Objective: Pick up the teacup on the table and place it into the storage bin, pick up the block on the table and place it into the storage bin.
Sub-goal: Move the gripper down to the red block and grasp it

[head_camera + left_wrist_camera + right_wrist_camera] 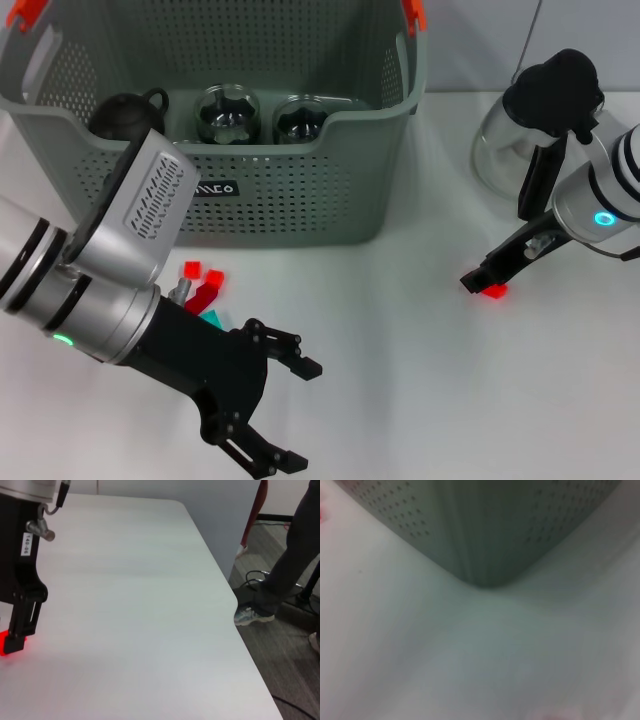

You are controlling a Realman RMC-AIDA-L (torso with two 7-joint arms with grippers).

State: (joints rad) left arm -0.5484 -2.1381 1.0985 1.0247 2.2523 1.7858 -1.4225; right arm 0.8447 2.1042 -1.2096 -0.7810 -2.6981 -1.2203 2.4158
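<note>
The white desk [400, 350] carries everything. The largest thing on it is the storage bin [300, 200], a grey-green perforated basket with orange-red handle clips at its upper corners and a small black label on its front wall; the right wrist view shows only one rounded corner of it against the desk. Inside, along the front wall, sit a dark teapot [125, 112] and two glass teacups [228, 115], side by side.

To the right of the bin, at the far edge, stands a glass kettle [520, 130] with a black lid.

The left arm reaches in from the lower left, its silver forearm angled across the front of the bin; the left gripper [275, 415] hovers low over the near desk with its black fingers spread wide and nothing between them. Just behind that arm, several small red and teal blocks [203, 285] lie on the desk before the bin.

The right arm slants down from the right edge; the right gripper [490, 280] has its fingers lowered to the desk, part open at a small red block [493, 292], well apart from the bin.
</note>
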